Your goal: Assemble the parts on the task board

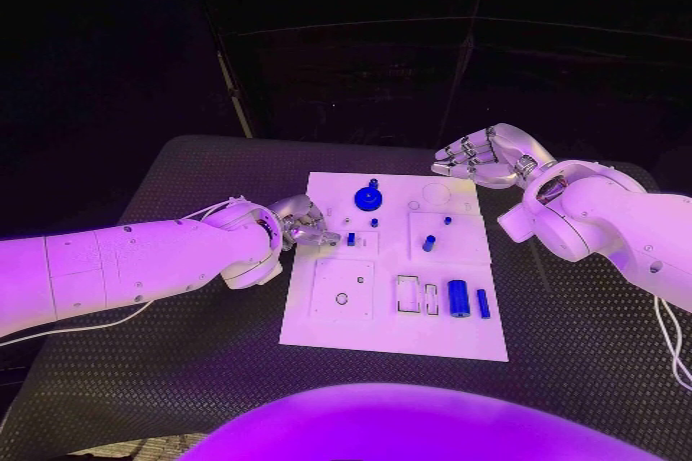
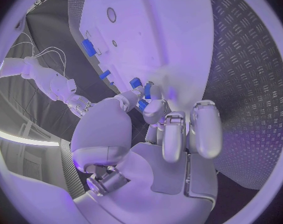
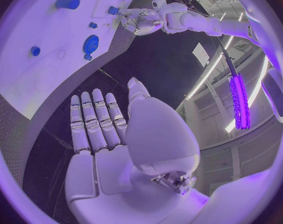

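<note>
The white task board (image 1: 397, 326) lies mid-table. My left hand (image 1: 299, 224) reaches over the board's left edge. In the left wrist view its thumb and a fingertip (image 2: 155, 107) pinch a small blue part (image 2: 143, 104) just above the board (image 2: 153, 30). My right hand (image 1: 488, 156) hovers off the board's far right corner, and in the right wrist view its fingers (image 3: 94, 119) are straight and hold nothing. On the board are a round blue knob (image 1: 369, 196), a blue peg (image 1: 428, 243), a blue cylinder (image 1: 459, 298) and a blue bar (image 1: 483, 303).
Pale rectangular frames (image 1: 408, 293) and a small ring (image 1: 342, 299) sit in the board's near half. Two tiny blue pieces (image 1: 375, 222) stand near the middle. The black ribbed table (image 1: 173, 361) surrounds the board. A white cable (image 1: 671, 341) hangs by my right arm.
</note>
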You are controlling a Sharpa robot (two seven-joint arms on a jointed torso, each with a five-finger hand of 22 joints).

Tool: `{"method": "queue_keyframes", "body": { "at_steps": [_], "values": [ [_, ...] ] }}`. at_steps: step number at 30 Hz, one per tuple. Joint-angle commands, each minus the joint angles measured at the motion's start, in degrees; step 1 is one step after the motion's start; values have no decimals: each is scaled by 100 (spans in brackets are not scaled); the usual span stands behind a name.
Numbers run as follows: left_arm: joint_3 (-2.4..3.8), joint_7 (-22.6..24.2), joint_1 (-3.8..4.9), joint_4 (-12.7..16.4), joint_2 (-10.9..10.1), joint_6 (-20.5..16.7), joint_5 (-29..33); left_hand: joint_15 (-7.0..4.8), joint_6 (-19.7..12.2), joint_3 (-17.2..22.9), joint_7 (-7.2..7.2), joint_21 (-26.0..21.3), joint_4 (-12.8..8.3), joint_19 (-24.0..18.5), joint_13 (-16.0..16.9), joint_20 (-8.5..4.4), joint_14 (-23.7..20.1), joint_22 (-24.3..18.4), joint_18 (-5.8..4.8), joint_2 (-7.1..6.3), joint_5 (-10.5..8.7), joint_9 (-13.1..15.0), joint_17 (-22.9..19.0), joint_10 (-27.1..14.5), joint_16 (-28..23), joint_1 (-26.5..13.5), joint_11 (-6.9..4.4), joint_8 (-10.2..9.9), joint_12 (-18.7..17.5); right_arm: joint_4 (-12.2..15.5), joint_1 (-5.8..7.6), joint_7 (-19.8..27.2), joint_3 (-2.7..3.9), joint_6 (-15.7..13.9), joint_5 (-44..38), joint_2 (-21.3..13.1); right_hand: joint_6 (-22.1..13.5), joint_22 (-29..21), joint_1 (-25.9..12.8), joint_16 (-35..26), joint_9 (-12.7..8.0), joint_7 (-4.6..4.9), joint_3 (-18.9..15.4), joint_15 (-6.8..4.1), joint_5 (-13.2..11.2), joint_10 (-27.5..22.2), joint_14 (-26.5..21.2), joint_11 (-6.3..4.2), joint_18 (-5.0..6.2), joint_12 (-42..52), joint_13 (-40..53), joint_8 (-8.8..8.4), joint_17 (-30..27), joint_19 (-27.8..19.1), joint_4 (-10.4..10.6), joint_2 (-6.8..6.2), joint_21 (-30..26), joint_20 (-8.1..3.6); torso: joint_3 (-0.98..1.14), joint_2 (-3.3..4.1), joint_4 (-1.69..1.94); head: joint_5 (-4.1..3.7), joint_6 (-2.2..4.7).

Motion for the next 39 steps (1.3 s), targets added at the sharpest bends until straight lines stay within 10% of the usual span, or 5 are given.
{"method": "queue_keyframes", "body": {
  "at_steps": [1, 39],
  "values": [
    [5, -135, 34, 6, 14, 97, 40, -32, 22, 31, -21, 37, 13, 57, 15, 0, 606, 109, -100, -2, 20, 8, 1510, 39, 18, -76, -8, 37, 43, 10, 10, 53, 3, 21, 11, 7, 38, 6, 2, -25, 6, 297, 26, -13, 27, 30, -46, -5, -79, 33, -5, 25, -6, -14, -8, 42, -30, 1, 1, 1, -4, 10, -1],
    [5, -527, 213, -165, 223, 515, -59, -53, 7, 369, -45, 41, -304, 70, 49, -22, 606, 140, -103, 67, 372, 67, 1510, 88, 18, -19, -33, 118, 57, 26, 11, 56, 3, 8, 11, 7, 51, 8, 14, -15, 2, 290, 42, -18, 225, 45, -39, -12, -74, 36, -7, 34, -7, 10, -36, 41, -65, 1, -2, 5, -1, 2, -1]
  ]
}}
